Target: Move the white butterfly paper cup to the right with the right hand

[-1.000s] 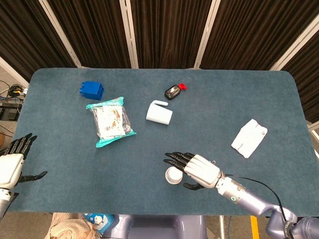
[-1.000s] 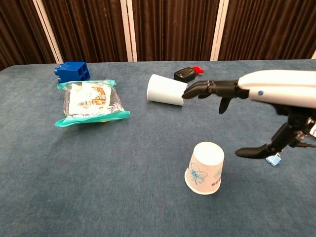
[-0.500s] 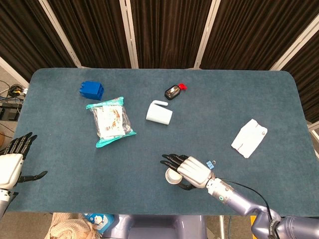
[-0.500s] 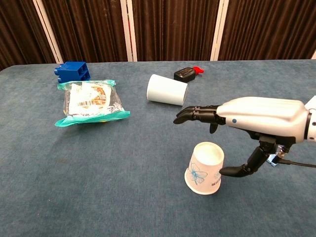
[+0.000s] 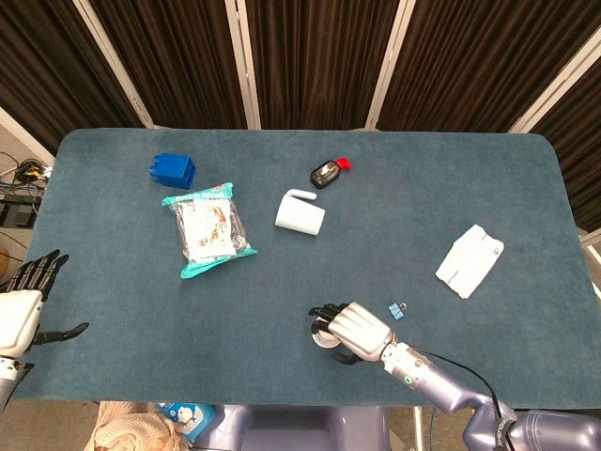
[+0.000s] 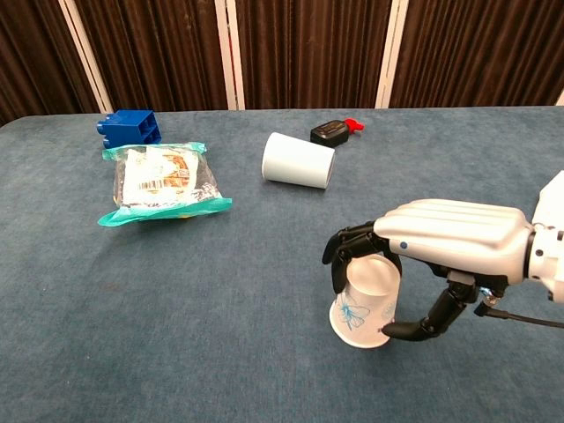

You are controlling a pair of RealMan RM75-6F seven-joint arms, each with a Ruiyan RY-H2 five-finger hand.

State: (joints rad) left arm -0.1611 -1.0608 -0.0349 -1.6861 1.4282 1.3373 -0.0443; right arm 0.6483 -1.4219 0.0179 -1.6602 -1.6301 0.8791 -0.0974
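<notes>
The white butterfly paper cup [image 6: 357, 315] stands upside down near the table's front edge, with a blue butterfly print on its side. My right hand [image 6: 441, 238] wraps over it: the dark fingers [image 6: 342, 251] curl round the far side and the thumb touches the near lower side. In the head view the right hand [image 5: 357, 327] covers most of the cup [image 5: 322, 335]. My left hand [image 5: 21, 315] hangs off the table's left front corner, fingers spread, holding nothing.
A plain white cup [image 5: 300, 213] lies on its side mid-table. A snack packet [image 5: 208, 228] and a blue block [image 5: 173, 171] sit to the left. A black bottle with a red cap [image 5: 327, 172] is behind. A white cloth [image 5: 470, 260] lies right, a small blue clip [image 5: 396, 309] beside my hand.
My right hand has dropped from above and behind the cup down onto it, and its fingers and thumb have closed round it. The left hand has not moved.
</notes>
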